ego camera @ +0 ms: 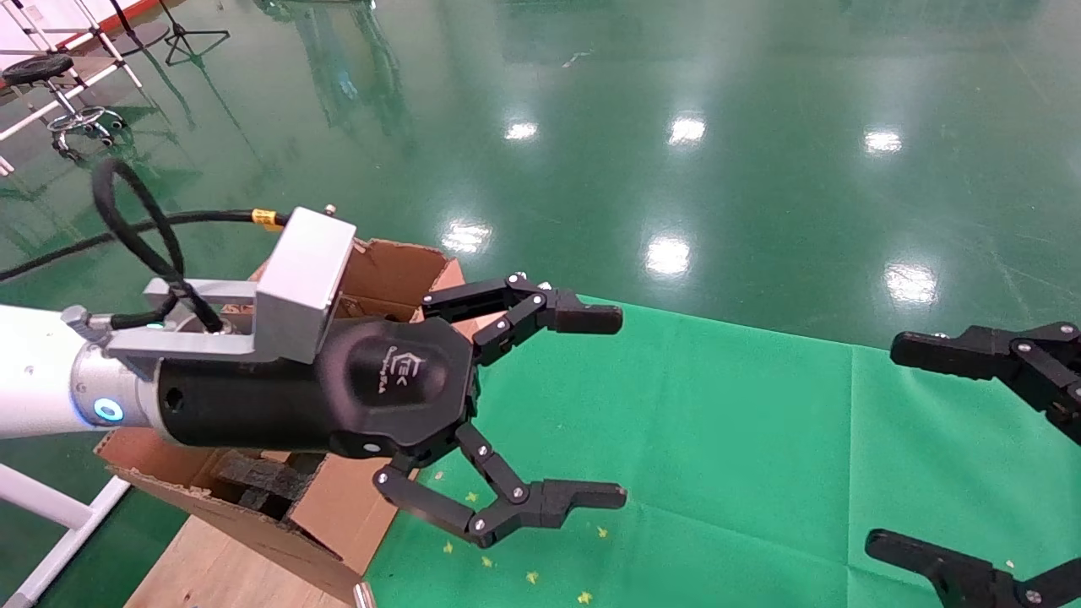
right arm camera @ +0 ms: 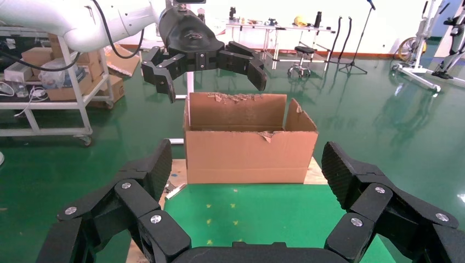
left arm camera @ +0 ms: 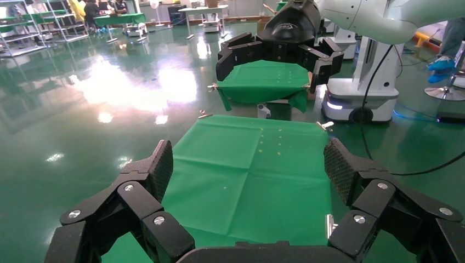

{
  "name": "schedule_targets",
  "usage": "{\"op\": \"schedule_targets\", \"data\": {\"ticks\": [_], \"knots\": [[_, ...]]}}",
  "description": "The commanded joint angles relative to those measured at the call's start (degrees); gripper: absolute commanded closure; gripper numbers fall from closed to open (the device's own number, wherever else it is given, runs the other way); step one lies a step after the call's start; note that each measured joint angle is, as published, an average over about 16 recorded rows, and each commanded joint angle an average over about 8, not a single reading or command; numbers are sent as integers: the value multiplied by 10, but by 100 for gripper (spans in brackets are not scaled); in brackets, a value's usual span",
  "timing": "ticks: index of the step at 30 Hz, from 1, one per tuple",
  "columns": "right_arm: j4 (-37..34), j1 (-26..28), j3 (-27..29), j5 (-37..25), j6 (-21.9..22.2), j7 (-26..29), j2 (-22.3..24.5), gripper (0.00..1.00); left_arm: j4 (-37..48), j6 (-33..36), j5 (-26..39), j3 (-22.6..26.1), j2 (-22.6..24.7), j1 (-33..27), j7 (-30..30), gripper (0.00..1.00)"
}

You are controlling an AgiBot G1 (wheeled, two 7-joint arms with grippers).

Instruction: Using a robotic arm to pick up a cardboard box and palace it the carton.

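Note:
The robotic arm, white with a silver camera block, reaches in from the left of the head view. Its left gripper is open and empty, hovering over the near left part of the green cloth table, just past the carton's rim. The carton is large and brown with torn flaps, and dark foam blocks lie inside it. It stands at the table's left end. My right gripper hangs open and empty at the right edge. The cardboard box is not in view.
The carton rests on a wooden board beside the cloth. Metal clips hold the cloth's corners. A stool and stands are far back left on the glossy green floor. A shelf cart stands behind the carton.

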Motion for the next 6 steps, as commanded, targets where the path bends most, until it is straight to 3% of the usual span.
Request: {"op": "schedule_targets", "data": {"ticks": [1,6], "knots": [[0,0,0,0,0,0,0,0,0,0,0,0,0,0,0,0],[0,0,0,0,0,0,0,0,0,0,0,0,0,0,0,0]]}}
